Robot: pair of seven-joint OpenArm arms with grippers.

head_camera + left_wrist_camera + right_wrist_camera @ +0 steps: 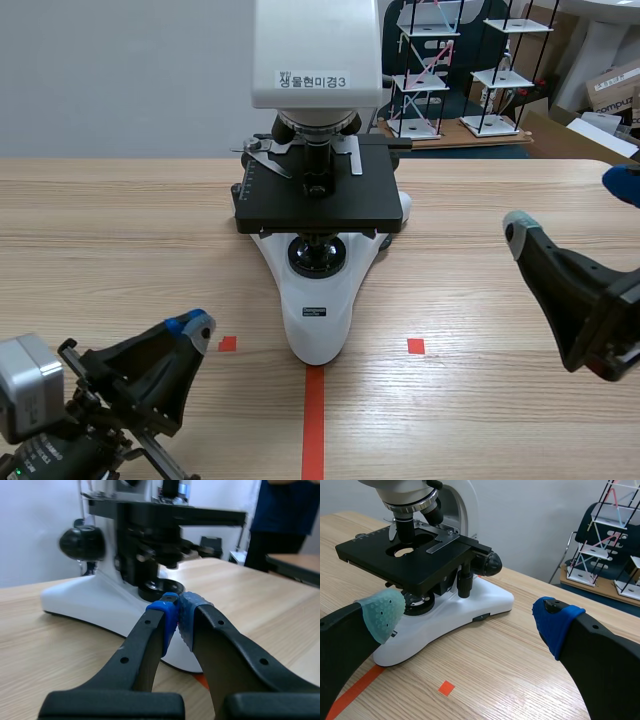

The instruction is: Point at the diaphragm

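Light wooden table (110,230), white-and-black microscope (318,205) standing at its middle

a pale wall (120,70) stands behind the wooden table (100,230), wire racks (425,70) beside.

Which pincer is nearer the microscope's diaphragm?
Left. The left pincer, shut, sits front-left of the diaphragm, aimed at it; the right pincer, open, hangs farther off to its right.

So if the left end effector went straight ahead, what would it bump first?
The left end effector would most likely meet the microscope's white base, near the round black lamp lens; depth is hard to judge.
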